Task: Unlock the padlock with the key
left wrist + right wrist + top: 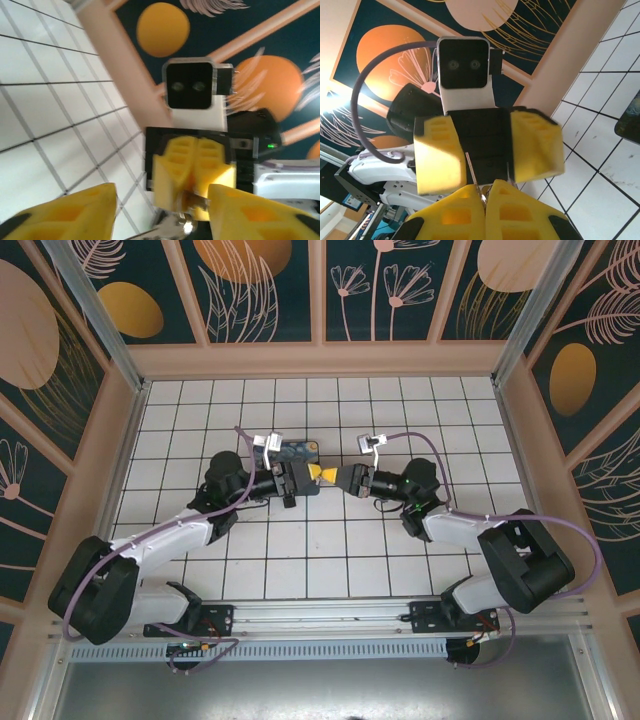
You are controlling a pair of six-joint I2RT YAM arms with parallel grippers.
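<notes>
The right gripper (484, 195) was clamped tight on the key (472, 172), a thin grey metal blade. Its length ran straight out of the pinch, tip aimed at the left gripper (487, 150), whose yellow fingers (437, 155) stood apart, over the middle of the tiled table (320, 550).

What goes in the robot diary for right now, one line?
left gripper open | right gripper shut on key | grippers face each other

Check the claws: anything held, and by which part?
Right claw pinches a thin metal piece, likely the key, by one end at its fingertips. Left claw is open, holding nothing.
</notes>
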